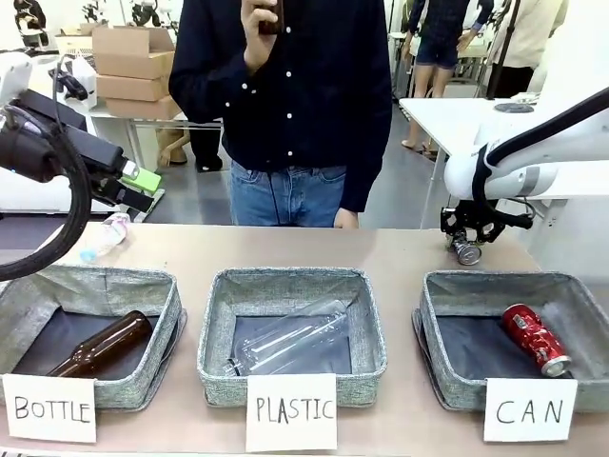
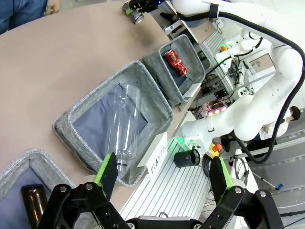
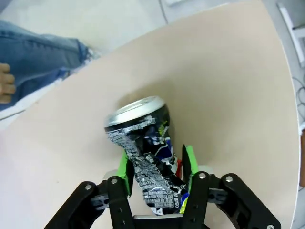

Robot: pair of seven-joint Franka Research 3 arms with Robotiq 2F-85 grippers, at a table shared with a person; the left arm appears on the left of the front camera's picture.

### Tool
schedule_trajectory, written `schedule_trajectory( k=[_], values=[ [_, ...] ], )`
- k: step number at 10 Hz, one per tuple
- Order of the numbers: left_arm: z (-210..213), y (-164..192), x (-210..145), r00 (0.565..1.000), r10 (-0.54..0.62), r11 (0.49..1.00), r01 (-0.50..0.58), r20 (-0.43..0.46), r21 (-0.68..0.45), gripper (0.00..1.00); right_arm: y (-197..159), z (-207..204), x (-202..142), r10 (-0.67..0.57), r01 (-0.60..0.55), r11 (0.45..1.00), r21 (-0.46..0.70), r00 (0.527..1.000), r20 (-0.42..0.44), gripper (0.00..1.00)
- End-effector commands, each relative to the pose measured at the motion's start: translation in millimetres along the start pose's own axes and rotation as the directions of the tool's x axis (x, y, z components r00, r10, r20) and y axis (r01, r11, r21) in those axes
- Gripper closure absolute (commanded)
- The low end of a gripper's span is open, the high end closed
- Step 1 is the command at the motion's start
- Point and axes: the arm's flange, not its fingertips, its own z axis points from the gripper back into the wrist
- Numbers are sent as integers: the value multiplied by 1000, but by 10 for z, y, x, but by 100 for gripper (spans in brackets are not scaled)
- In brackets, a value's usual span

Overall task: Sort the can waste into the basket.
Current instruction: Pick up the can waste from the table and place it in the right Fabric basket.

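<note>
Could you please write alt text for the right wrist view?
The right gripper clamps a dented dark blue and silver can between its green pads, over the tan table. A person's jeans and hand show at the upper left.

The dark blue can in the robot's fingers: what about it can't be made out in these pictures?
- Its print: right wrist view, the dark blue can is crumpled and blurred, so no words read.
- Its lower end: hidden between the right arm's fingers.
- Whether it is off the table: front view, too small, half hidden by those fingers.
</note>
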Motion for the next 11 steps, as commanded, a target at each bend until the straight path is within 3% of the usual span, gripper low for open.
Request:
schedule_trajectory(
  k=[1, 8, 9, 11],
  values=[
    [9, 1, 6, 1000, -8, 1000, 8, 12, 0, 0, -6, 59, -2, 20, -19, 1000, 10, 1000, -18, 100],
    [9, 1, 6, 1000, -8, 1000, 8, 12, 0, 0, -42, 250, -12, 34, -35, 999, 22, 999, 23, 100],
    [9, 1, 6, 1000, -8, 1000, 8, 12, 0, 0, -74, 401, -34, 49, -50, 998, 27, 998, 31, 100],
    [9, 1, 6, 1000, -8, 1000, 8, 12, 0, 0, -248, 1203, -313, 213, -209, 973, 102, 977, -24, 100]
  ],
)
